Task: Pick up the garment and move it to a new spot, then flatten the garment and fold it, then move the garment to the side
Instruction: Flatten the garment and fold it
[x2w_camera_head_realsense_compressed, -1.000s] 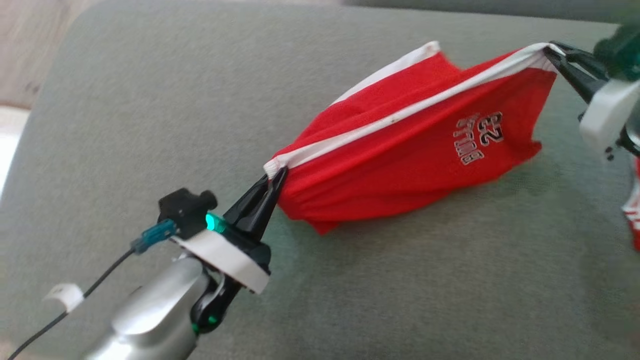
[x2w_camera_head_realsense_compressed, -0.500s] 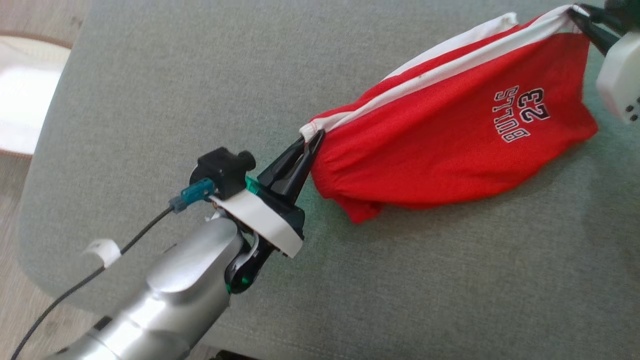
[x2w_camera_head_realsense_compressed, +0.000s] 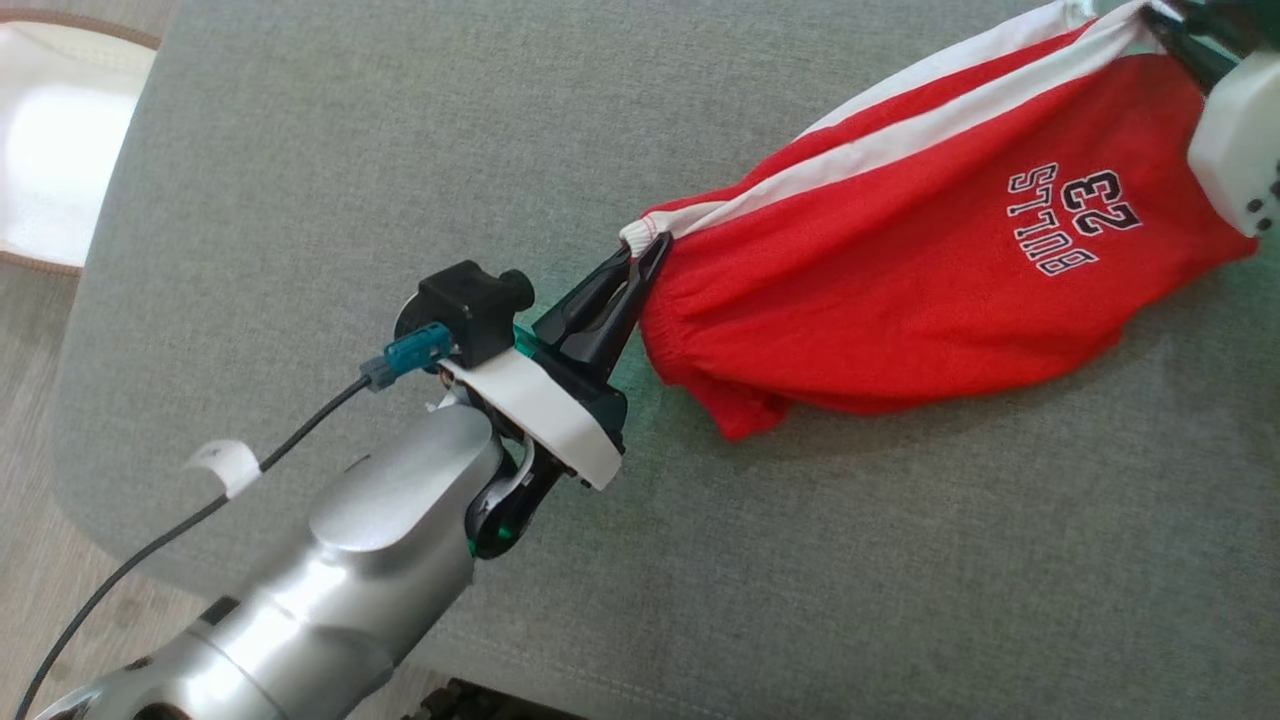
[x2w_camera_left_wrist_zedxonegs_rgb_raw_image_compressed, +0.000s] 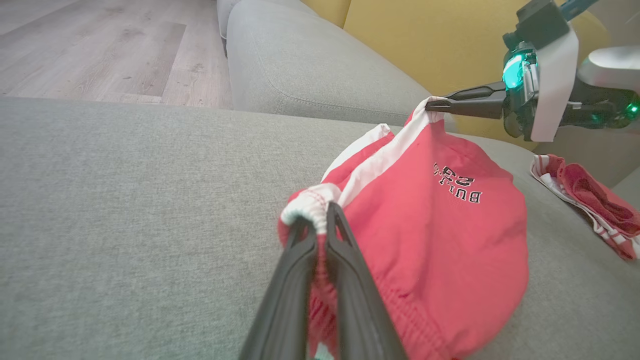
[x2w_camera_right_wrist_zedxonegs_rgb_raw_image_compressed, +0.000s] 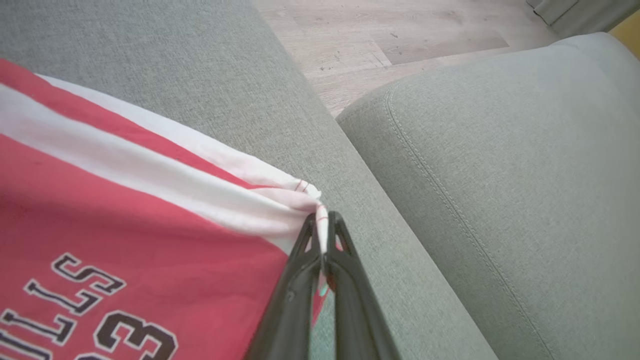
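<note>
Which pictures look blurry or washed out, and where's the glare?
Head view: sharp, glare on the white patch at upper left, soft shadow under the shorts. Left wrist view: shorts look paler, pinkish; the left gripper is soft near the lens. Right wrist view: same pale tint, lettering crisp.

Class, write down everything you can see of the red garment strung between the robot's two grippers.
The red garment looks like soft jersey shorts, with white side stripes, a gathered elastic edge and "BULLS 23" printed in dark-outlined letters. It hangs stretched and creased between the left gripper and right gripper, whose jaws are shut on opposite white-trimmed corners. Its sagging underside seems to rest on the grey sofa cushion.
</note>
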